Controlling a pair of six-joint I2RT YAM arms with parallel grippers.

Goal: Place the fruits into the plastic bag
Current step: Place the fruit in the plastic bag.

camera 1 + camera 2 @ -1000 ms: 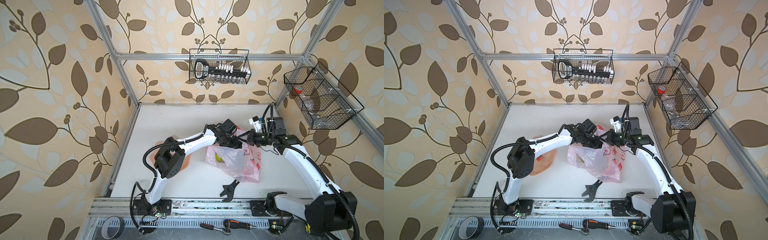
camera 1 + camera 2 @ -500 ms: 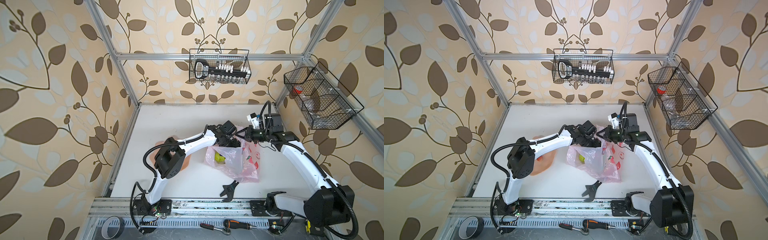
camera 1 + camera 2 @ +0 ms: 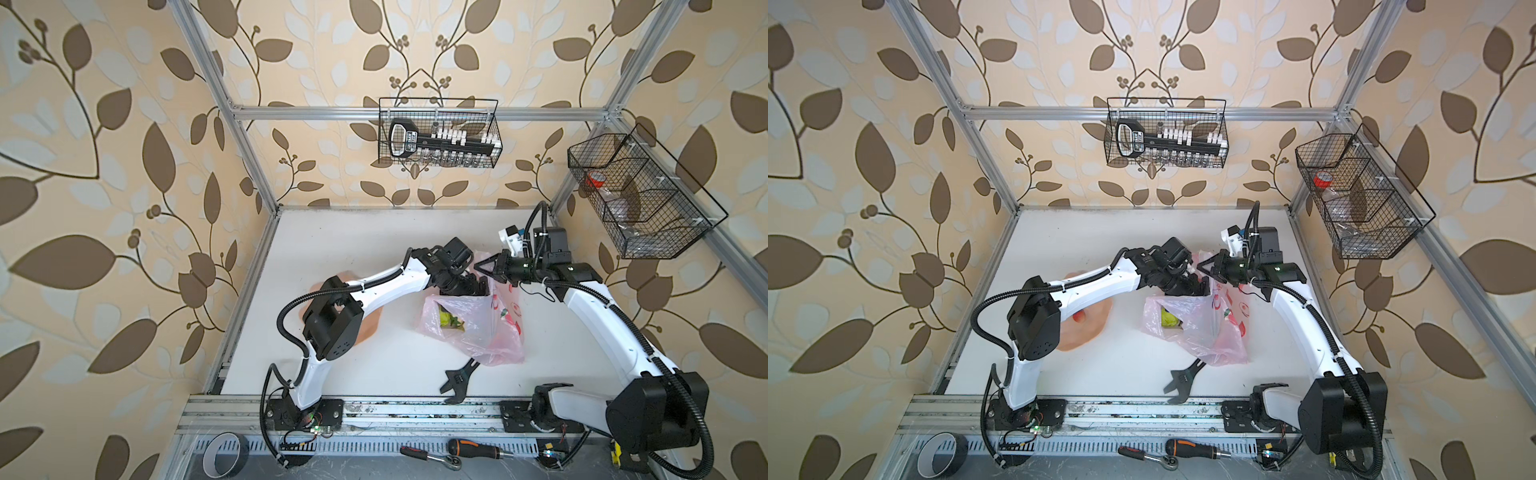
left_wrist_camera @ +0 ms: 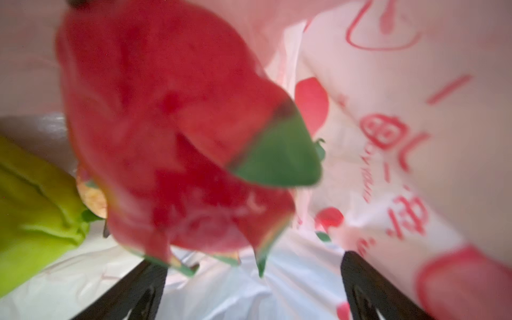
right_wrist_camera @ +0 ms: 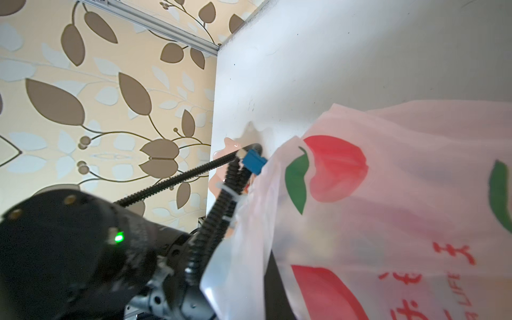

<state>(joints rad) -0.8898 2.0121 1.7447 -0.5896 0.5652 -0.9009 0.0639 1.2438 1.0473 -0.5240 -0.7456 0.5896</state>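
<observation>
The dragon fruit [image 4: 166, 124] is being pictured loose just beyond the left gripper's [image 4: 252, 260] open fingers [image 4: 144, 285], inside the plastic bag [image 4: 388, 83] being pinched by the right gripper [image 3: 478, 269].

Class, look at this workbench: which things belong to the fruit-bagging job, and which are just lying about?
Job: plastic bag, dragon fruit, yellow fruit inside it, red fruit on the plate, left tool, right tool.
Lying about: wrench, screwdriver, ratchet, tape roll, back basket, side basket.
</observation>
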